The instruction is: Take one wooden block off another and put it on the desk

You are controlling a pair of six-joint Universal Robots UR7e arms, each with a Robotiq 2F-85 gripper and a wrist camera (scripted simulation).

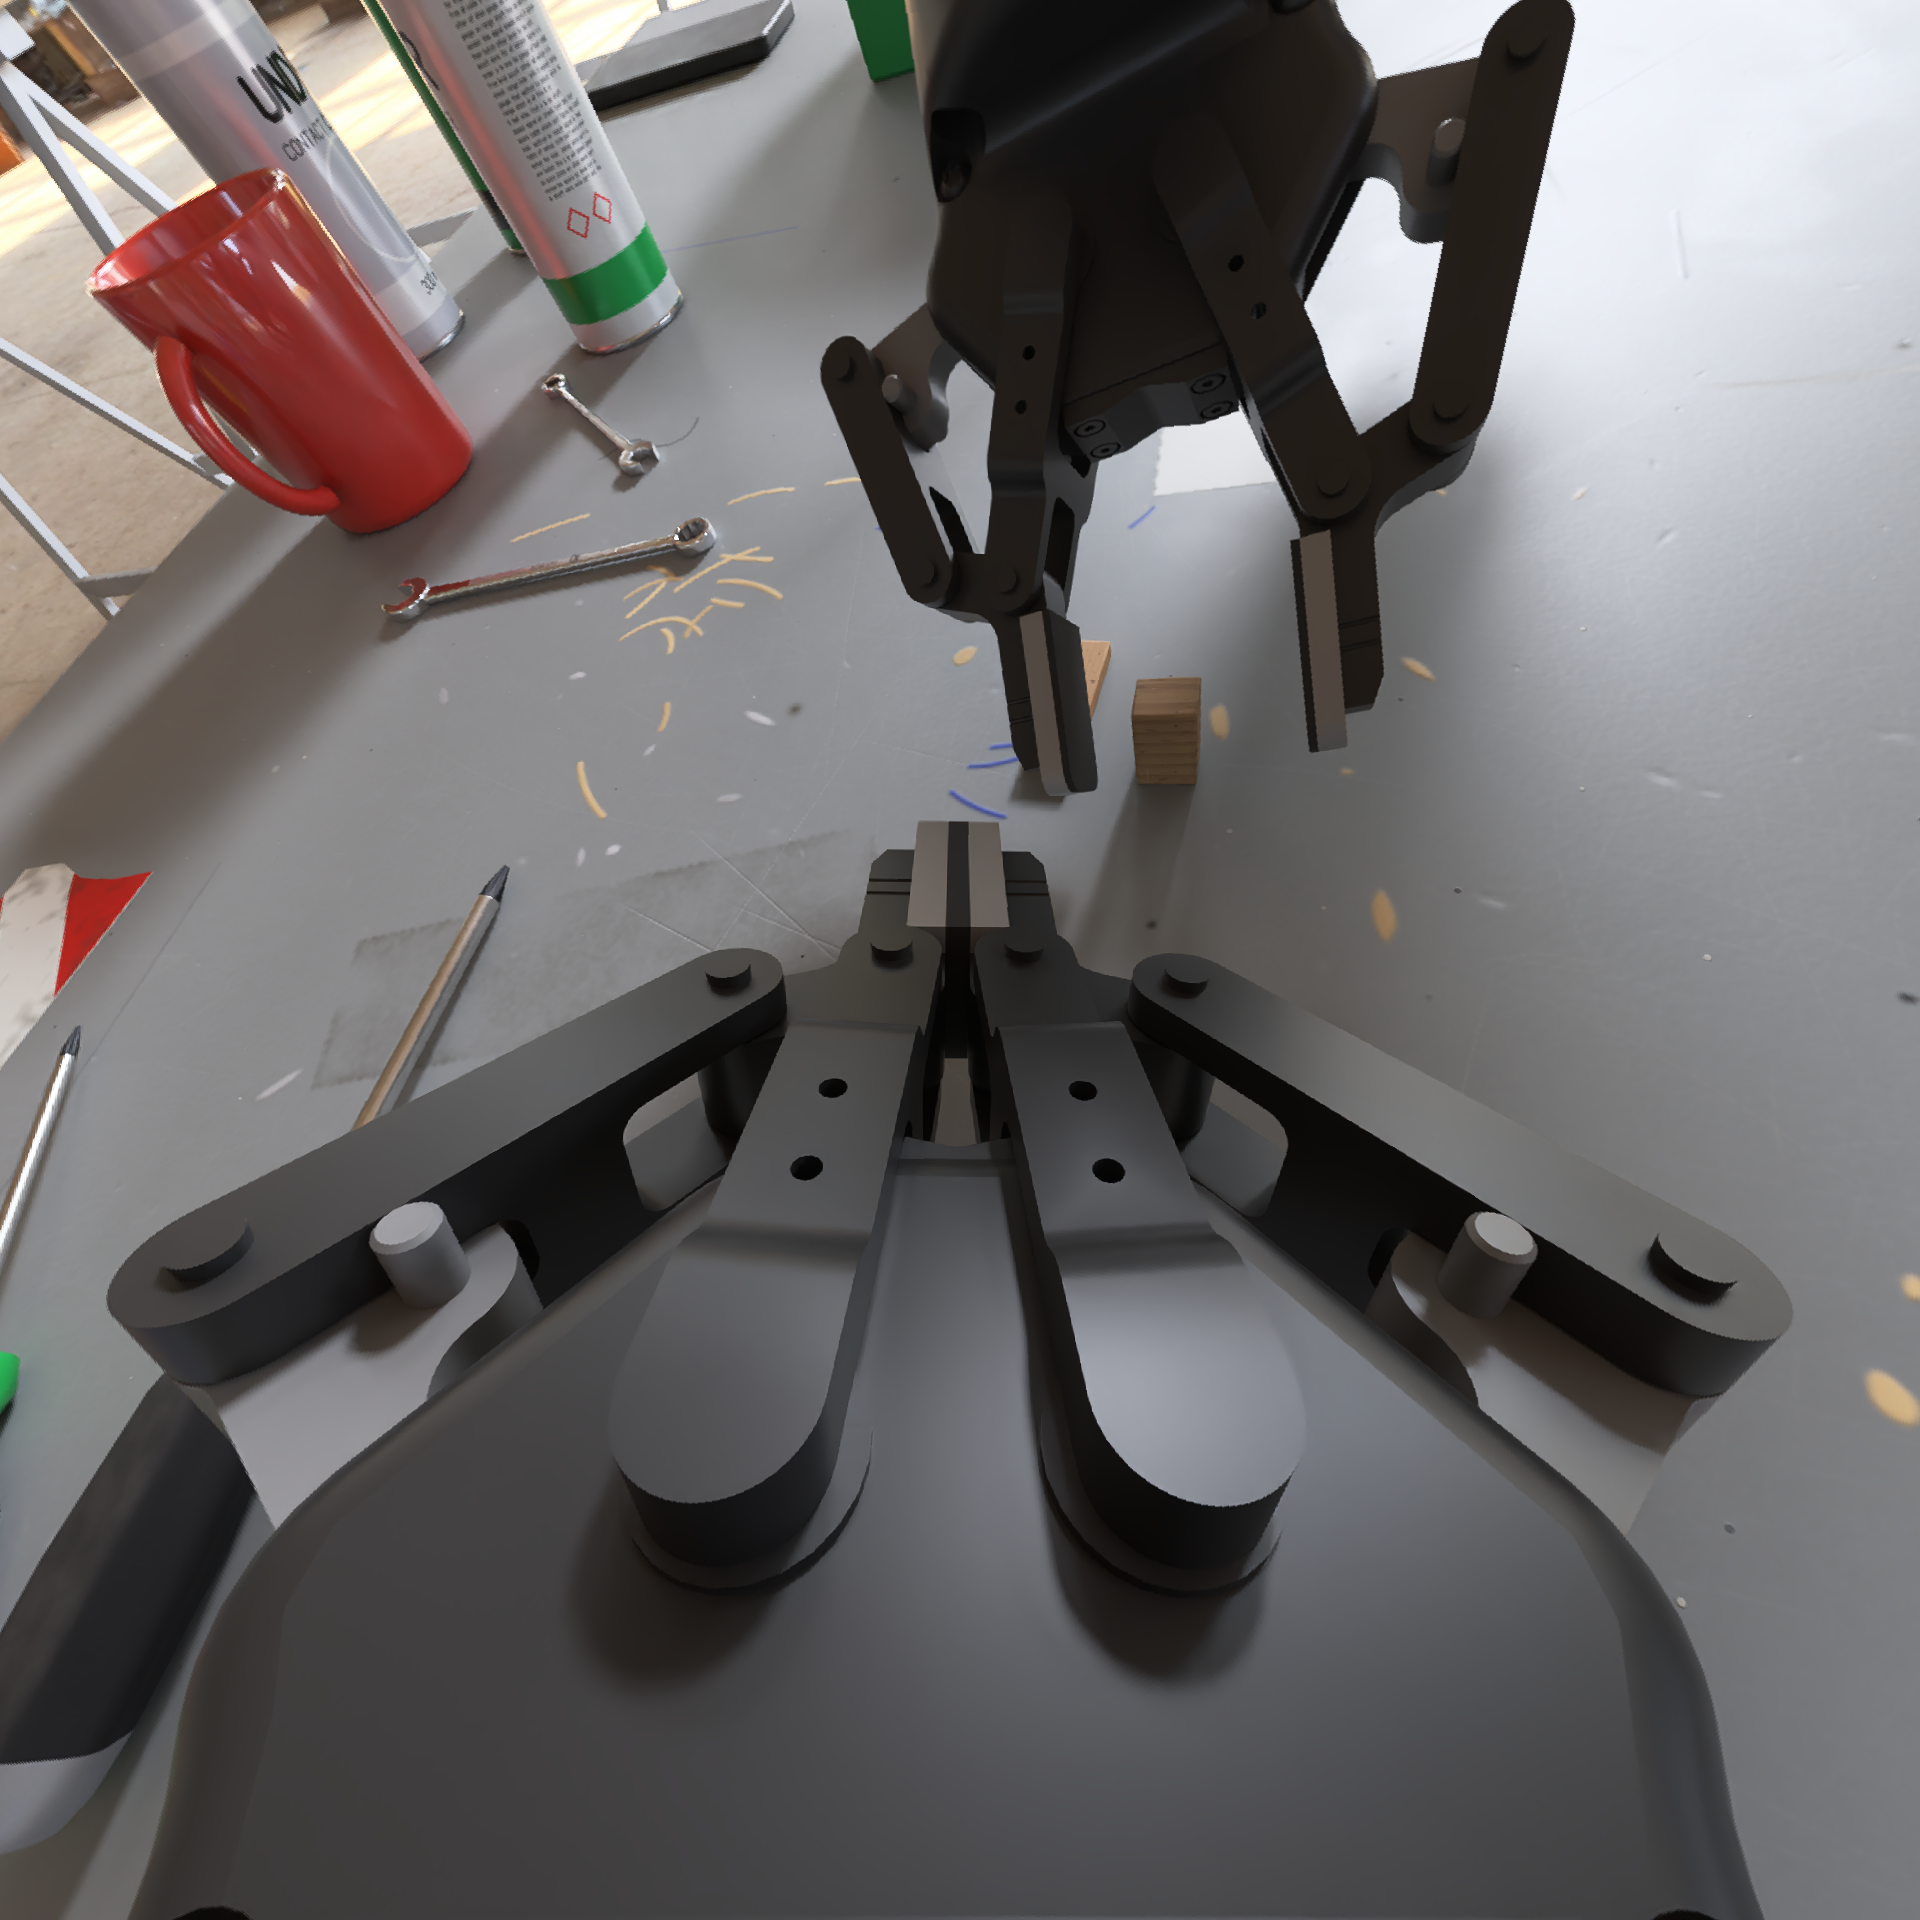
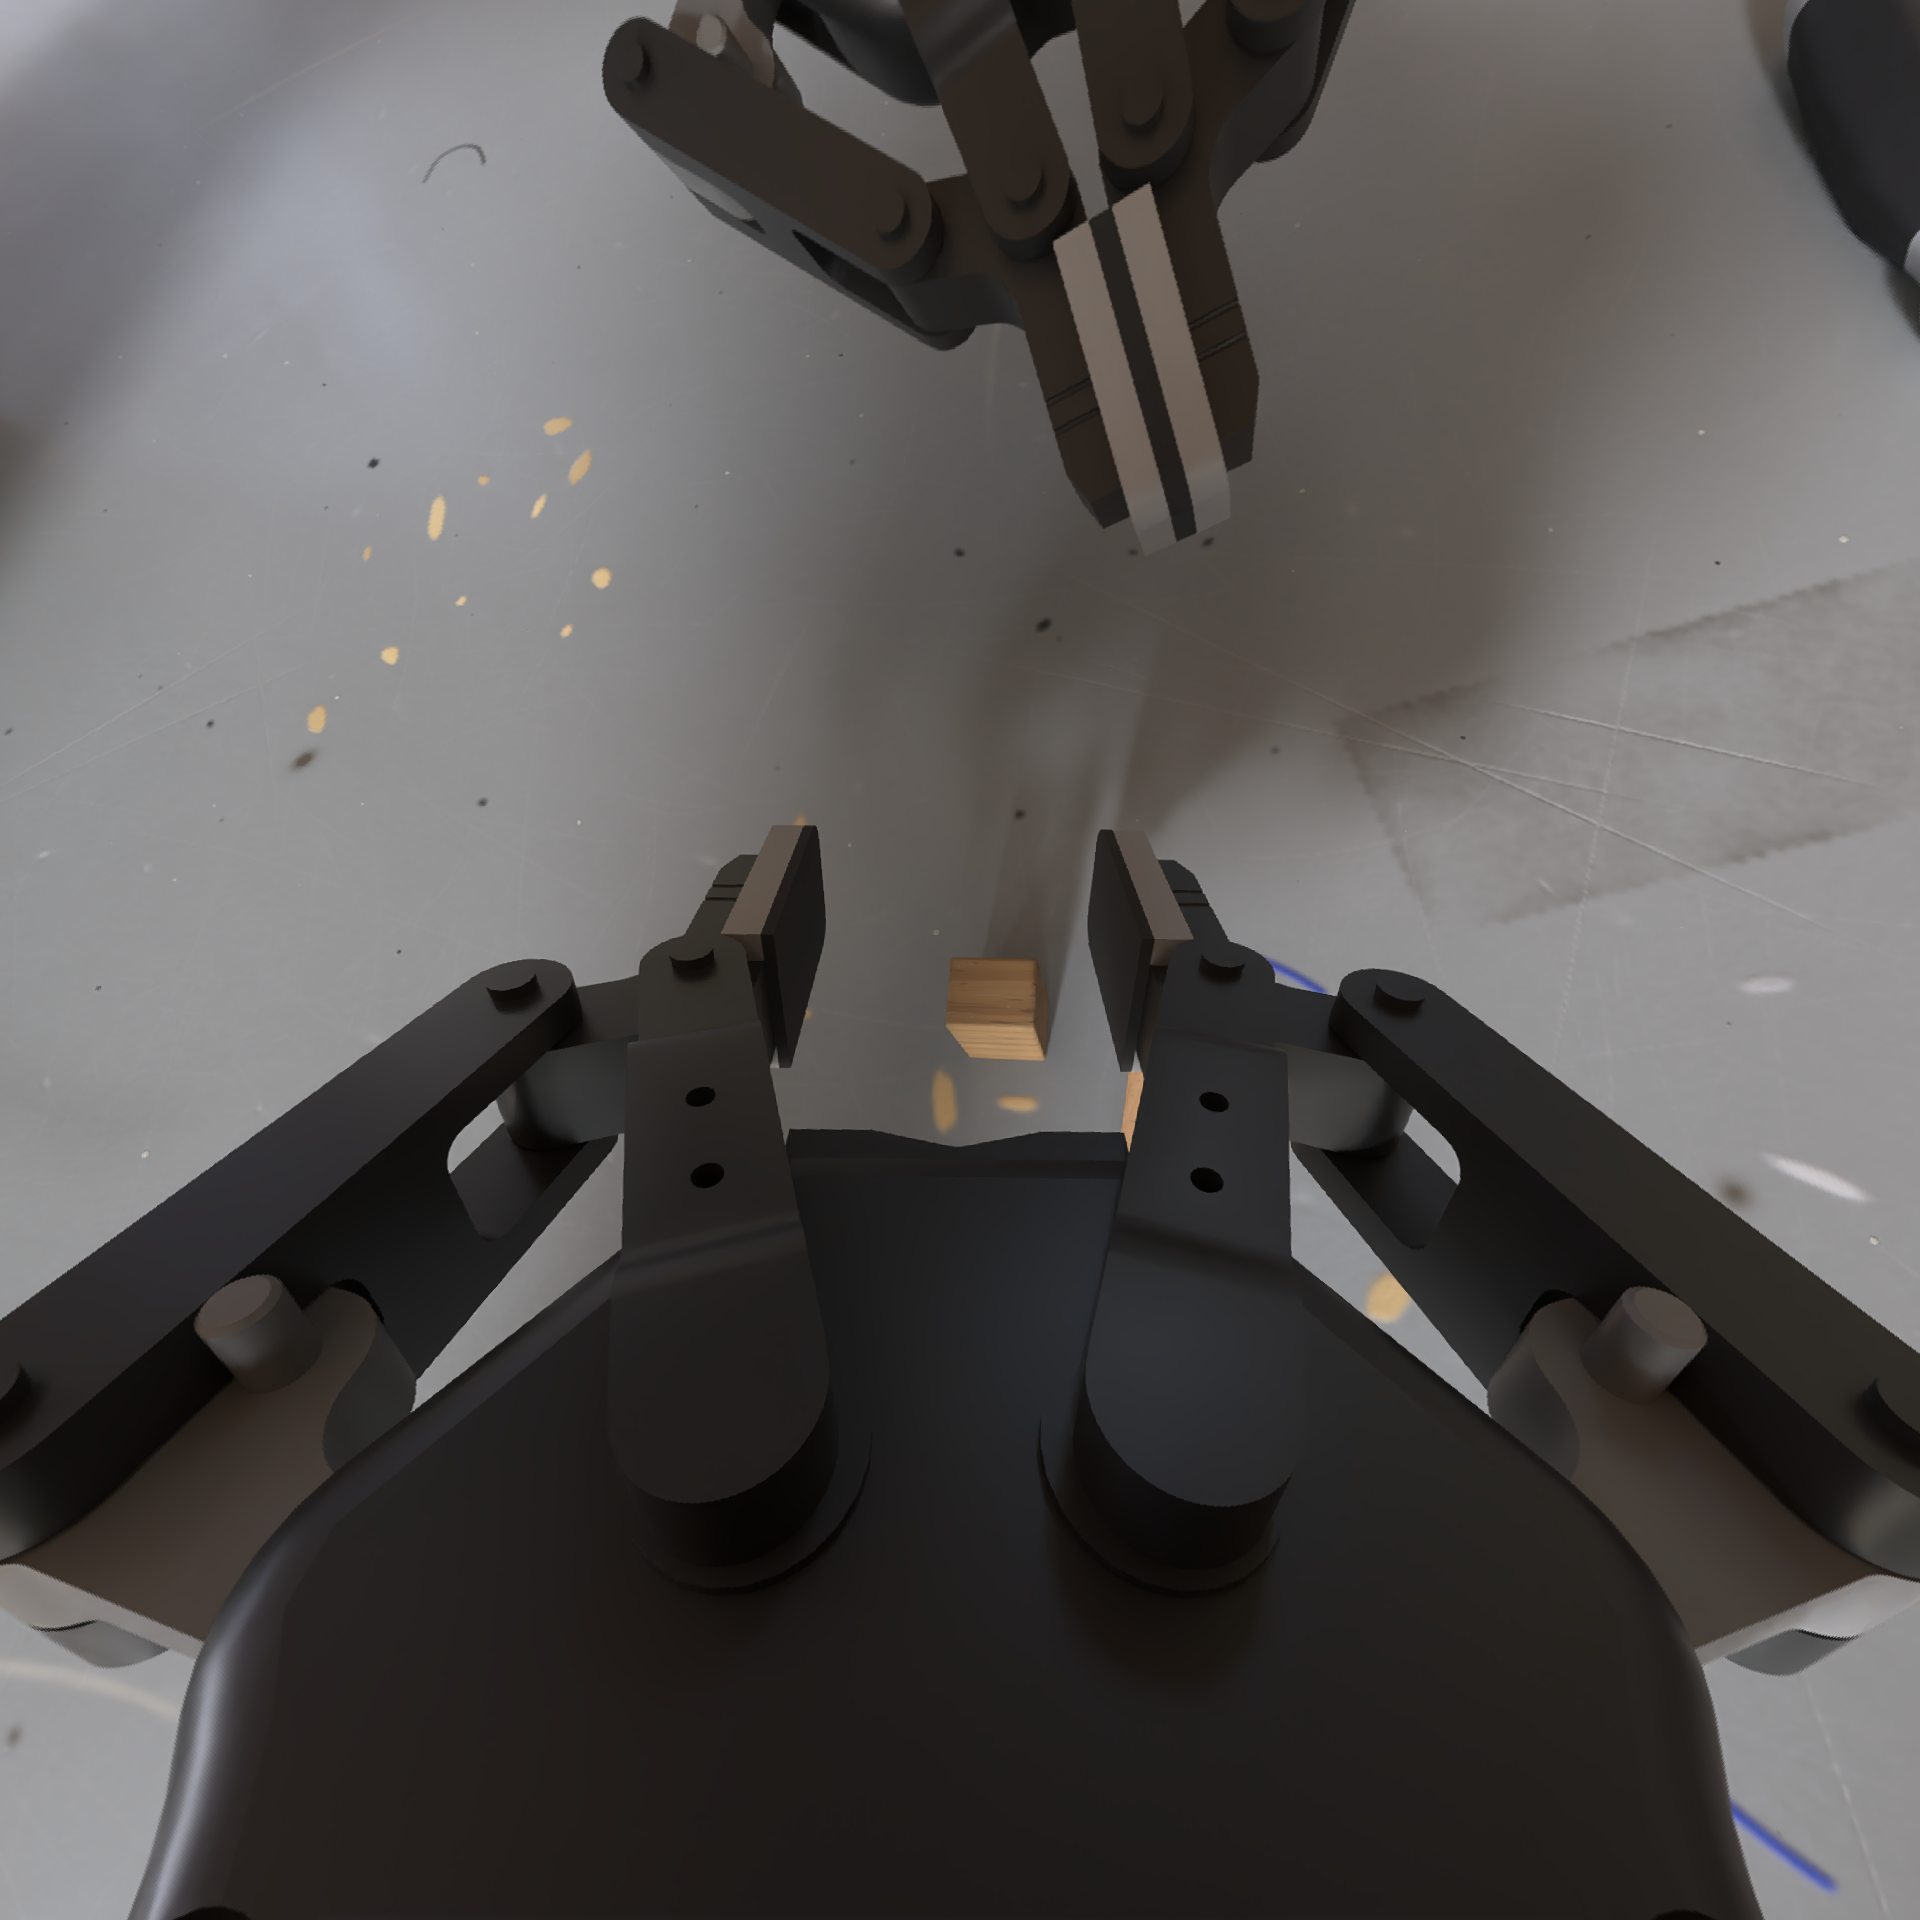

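I find one wooden block (image 1: 1166,729) standing alone on the grey worktop (image 1: 1558,935), nothing on top of it and nothing gripping it. In the right wrist view it lies between the parted fingers of the right gripper (image 2: 954,940), clear of both pads. A second wooden block (image 1: 1095,670) shows only as a sliver behind the right gripper's near finger in the left wrist view, just beside the first; I cannot tell whether the two touch, but they are side by side, not stacked.

My judgement: the separation is done. Both pieces appear to rest on the worktop at the same level, so the lift and the set-down look complete. What remains, at most, is to draw the right gripper up and away without brushing either piece.

The right gripper's jaws are released, spread wide and straddling the standing block with a gap on each side. The left gripper (image 1: 958,871) has its jaws clenched, pads pressed together on nothing, and hangs short of the blocks, taking no part.

Further out on the worktop I note two wrenches (image 1: 551,569), a red mug (image 1: 291,353), two spray cans (image 1: 561,156) and a pair of screwdrivers (image 1: 436,1003), all well apart from the blocks. Pale flecks and chalk-like strokes mark the surface around them. No obstruction lies in the withdrawal path as far as I see.
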